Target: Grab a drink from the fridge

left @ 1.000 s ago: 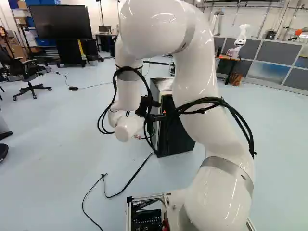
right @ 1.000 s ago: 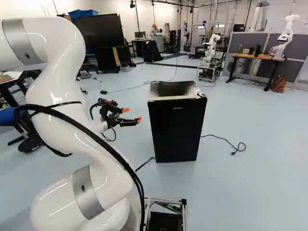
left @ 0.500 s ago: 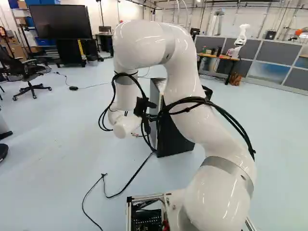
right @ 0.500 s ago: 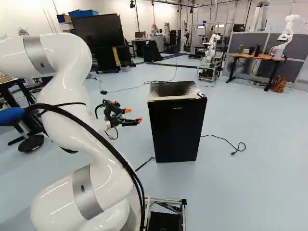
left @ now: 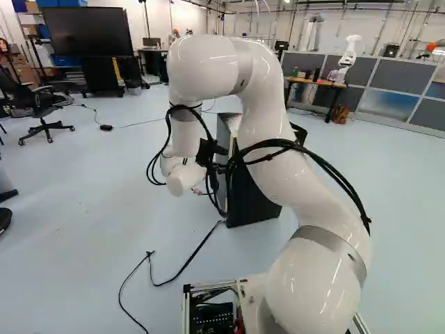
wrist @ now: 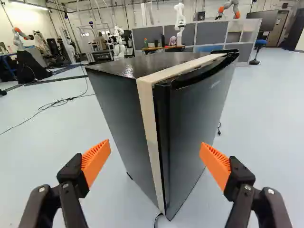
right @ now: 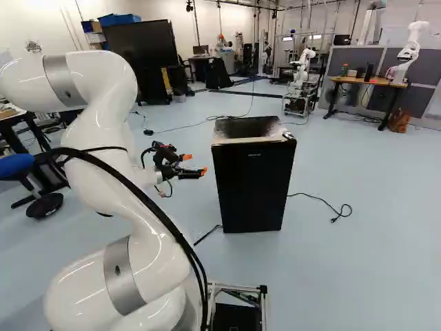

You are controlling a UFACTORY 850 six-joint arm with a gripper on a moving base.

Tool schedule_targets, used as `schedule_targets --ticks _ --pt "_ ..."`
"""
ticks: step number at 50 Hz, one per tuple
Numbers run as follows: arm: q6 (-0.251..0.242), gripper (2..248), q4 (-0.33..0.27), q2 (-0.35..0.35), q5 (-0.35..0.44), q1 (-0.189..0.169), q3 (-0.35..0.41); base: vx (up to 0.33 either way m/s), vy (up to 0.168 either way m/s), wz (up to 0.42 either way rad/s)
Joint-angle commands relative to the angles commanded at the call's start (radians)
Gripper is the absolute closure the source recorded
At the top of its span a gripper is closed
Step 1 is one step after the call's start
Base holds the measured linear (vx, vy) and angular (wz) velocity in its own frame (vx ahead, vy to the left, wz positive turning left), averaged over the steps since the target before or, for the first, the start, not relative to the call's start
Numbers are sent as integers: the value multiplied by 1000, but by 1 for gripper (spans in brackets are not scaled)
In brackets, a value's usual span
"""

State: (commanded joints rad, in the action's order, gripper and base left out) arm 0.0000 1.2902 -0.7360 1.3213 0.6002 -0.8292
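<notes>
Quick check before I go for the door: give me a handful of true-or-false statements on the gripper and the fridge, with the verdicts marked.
1. The gripper is open, holding nothing. True.
2. The fridge door stands wide open. False: it is shut.
3. The fridge stands upright on the floor. True.
4. The gripper is pressed against the fridge. False: the right base view shows a gap between them.
5. In the right base view, a black cable lies to the right of the fridge. True.
6. The top of the fridge is bright red. False: it is dark.
</notes>
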Motion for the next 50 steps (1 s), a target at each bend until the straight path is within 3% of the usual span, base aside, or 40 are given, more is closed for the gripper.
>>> schedule_targets --ticks 50 --pt "0 3 0 5 0 -84 1 0 0 0"
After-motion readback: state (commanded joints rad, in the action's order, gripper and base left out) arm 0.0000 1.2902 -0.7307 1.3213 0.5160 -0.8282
